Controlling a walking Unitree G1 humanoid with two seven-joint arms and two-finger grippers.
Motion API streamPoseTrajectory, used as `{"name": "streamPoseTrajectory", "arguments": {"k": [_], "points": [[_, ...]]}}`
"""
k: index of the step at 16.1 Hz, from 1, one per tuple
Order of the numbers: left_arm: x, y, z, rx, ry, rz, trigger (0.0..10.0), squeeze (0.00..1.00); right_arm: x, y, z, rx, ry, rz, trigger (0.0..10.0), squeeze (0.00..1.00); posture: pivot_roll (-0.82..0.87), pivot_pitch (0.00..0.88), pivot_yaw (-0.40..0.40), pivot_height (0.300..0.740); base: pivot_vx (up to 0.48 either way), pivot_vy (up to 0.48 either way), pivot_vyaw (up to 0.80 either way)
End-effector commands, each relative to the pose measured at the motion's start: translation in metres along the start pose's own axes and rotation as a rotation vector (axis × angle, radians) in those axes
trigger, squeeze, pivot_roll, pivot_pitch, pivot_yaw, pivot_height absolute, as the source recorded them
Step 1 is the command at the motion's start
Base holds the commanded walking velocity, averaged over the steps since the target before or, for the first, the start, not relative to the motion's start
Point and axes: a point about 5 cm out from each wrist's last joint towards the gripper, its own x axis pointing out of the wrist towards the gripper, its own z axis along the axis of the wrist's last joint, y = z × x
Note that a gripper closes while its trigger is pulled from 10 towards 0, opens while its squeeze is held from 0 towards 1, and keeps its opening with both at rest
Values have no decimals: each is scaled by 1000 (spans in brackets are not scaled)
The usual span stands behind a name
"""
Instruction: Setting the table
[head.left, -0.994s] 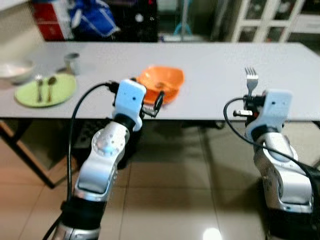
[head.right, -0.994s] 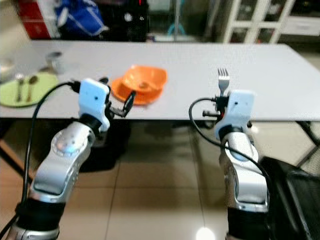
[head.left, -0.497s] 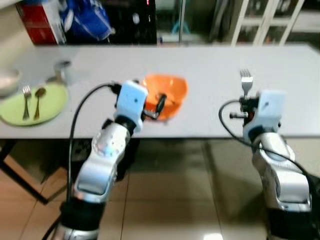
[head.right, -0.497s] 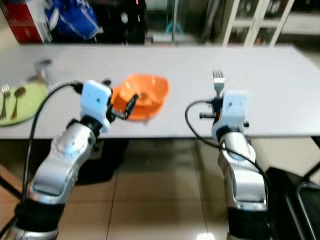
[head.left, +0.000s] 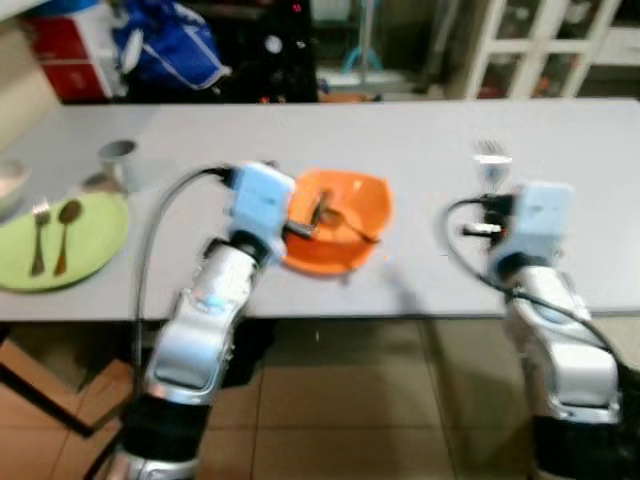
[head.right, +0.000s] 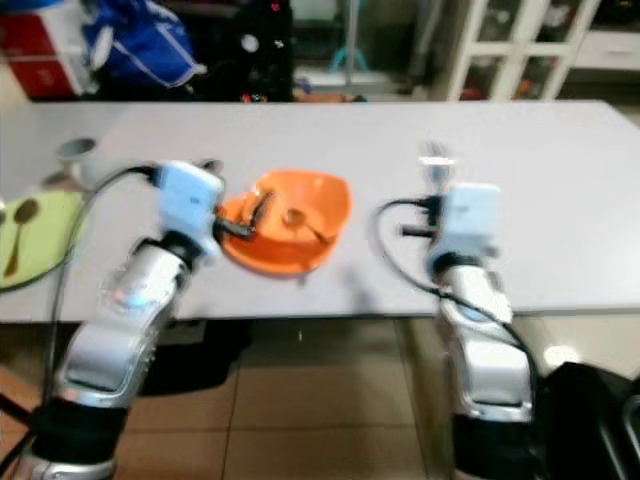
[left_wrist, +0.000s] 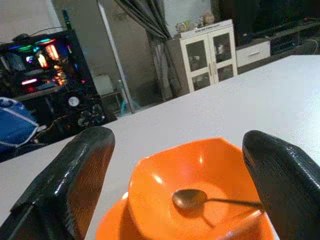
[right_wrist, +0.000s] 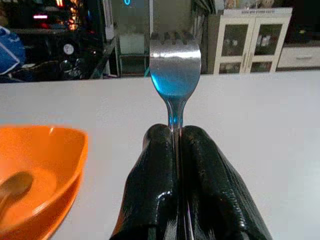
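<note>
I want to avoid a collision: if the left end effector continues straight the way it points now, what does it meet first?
Probably nothing on the table; the open left end effector points about level and would pass over the orange bowl, with a spoon inside, though depth is uncertain.

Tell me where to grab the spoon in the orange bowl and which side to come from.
Grip the spoon by its thin handle, near the end resting toward the rim of the orange bowl, probably coming down from above. Its head lies low on the bowl's floor, where the sloping walls leave little room for jaws. The left gripper, open before the bowl, is nearest.
</note>
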Motion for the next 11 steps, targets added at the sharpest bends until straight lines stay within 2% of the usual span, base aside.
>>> {"name": "streamPoseTrajectory", "arguments": {"k": [1, 5, 6, 9, 11], "points": [[-1, 8, 0, 15, 6, 19, 10000, 0, 1, 9, 7, 15, -25, 36, 10000, 0, -66, 0, 7, 740, 420, 0, 0], [-1, 7, -1, 16, 11, 15, 10000, 0, 2, 9, 7, 2, -11, 67, 10000, 0, -67, 0, 4, 740, 417, 0, 0], [-2, 5, -2, -2, 11, -2, 10000, 0, 3, 8, 7, -14, 2, 97, 10000, 0, -67, 0, 5, 740, 0, 0, 0], [-10, -3, -15, 48, 80, -103, 10000, 0, 7, 9, 5, -44, 48, 191, 10000, 0, -67, 0, 3, 740, 0, 0, 0], [-15, -1, -21, 60, 120, -138, 10000, 0, 8, 9, 3, -74, 94, 254, 10000, 0, -63, 0, 2, 740, 0, 0, 0]]}}
